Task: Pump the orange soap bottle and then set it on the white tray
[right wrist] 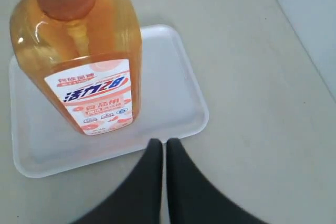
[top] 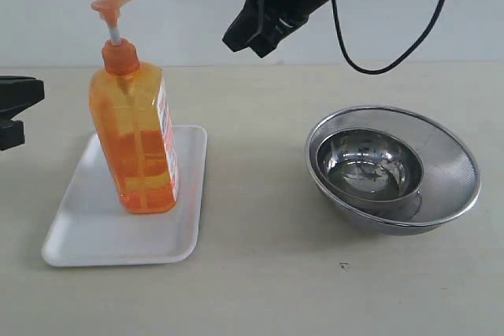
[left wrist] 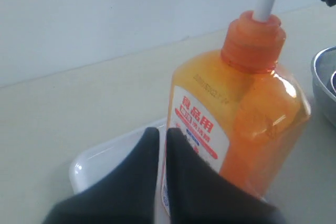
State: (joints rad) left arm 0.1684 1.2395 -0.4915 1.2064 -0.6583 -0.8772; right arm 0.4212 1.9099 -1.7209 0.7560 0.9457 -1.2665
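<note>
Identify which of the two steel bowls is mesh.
The larger outer bowl; its wall is fine mesh, while the smaller inner bowl nested inside is solid polished steel.

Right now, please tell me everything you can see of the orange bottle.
The bottle is tall, of translucent orange plastic, with an orange collar and pump head on a white stem, which stands raised. Its white label carries red and blue lettering. It stands upright on the white tray. Only the tray touches it; the left gripper and right gripper are shut and apart from it.
</note>
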